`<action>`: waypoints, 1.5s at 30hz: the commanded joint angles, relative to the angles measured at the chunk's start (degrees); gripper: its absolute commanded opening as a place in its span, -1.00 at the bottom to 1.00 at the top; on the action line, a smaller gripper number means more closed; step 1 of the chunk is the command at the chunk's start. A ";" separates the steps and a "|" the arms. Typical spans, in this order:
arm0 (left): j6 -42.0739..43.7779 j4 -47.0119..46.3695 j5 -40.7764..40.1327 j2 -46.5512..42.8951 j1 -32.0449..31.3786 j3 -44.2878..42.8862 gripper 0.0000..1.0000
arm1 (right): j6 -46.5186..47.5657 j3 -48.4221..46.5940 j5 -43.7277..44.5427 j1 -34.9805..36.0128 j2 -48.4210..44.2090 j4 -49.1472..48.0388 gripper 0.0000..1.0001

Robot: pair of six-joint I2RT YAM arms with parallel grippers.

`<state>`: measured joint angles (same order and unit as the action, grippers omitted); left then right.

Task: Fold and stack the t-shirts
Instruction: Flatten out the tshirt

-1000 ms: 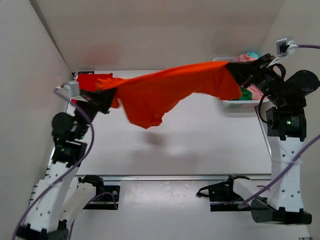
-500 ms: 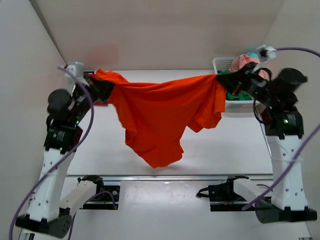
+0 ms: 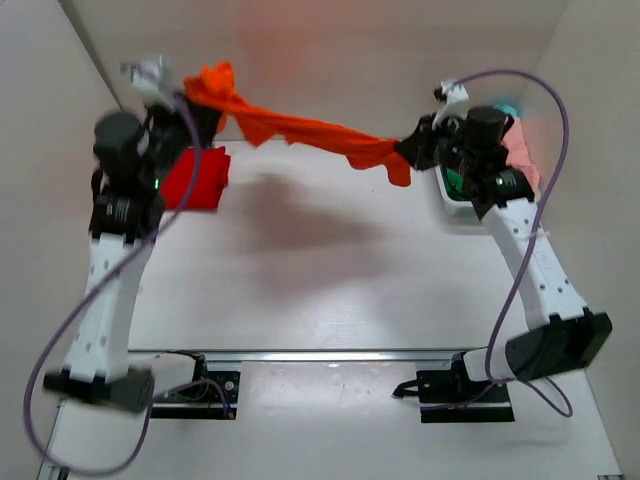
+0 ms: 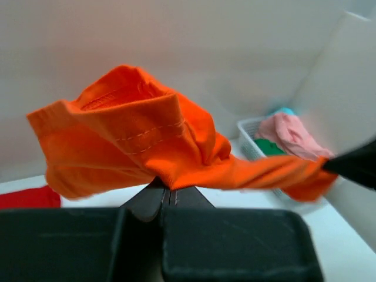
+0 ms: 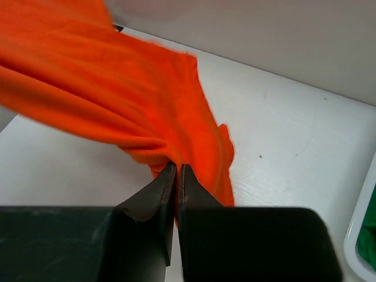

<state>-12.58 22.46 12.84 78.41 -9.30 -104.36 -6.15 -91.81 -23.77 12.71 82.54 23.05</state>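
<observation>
1. The orange t-shirt [image 3: 300, 128] hangs in the air above the table [image 3: 330, 290]. It is pulled into a twisted rope whose long axis runs left to right, with the left end higher and the line sloping down to the right.
2. The left gripper [image 4: 169, 191] is pinched tight on one bunched end, where a stitched hem shows. The right gripper [image 5: 176, 167] has its jaws closed on the other end, and a short flap dangles beside it.
3. The cloth is soft and matte, gathered into long folds.
4. A red t-shirt [image 3: 197, 180] lies folded as a flat block at the table's far left, under the left gripper.
5. A white lattice plastic basket [image 4: 248, 134] at the far right holds pink [image 4: 289, 133], green [image 4: 269, 146] and teal [image 4: 286, 110] cloth.
6. The table is white and faintly scuffed and carries the shirt's soft shadow. Plain pale walls [image 3: 330, 50] close in three sides.
</observation>
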 commanded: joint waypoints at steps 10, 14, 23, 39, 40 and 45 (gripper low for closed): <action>-10.35 -3.82 3.68 -43.68 -4.94 76.38 -1.00 | -5.26 46.46 -2.60 -3.21 -27.17 1.21 0.42; -10.54 -3.39 4.48 -43.96 -4.50 79.83 -1.00 | -7.38 46.02 0.10 0.46 -21.48 -0.28 0.39; -10.10 -3.82 5.18 -43.70 -4.58 79.74 -1.00 | -6.33 37.61 10.67 0.04 -2.33 -8.89 0.04; -12.56 -5.41 6.67 -44.83 -3.71 80.98 -1.00 | -0.88 8.59 8.74 7.68 28.62 -7.67 -0.39; -12.12 -5.15 6.41 -44.84 -3.79 80.80 -1.00 | -0.79 7.53 8.74 8.20 29.51 -6.97 -0.38; -11.59 -4.62 6.23 -45.27 -3.53 80.63 -1.00 | -0.70 3.31 7.78 9.96 35.40 -6.17 -0.28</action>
<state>-24.62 18.06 18.24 34.28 -13.28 -22.85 -7.77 -85.38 -14.92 21.63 116.97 16.78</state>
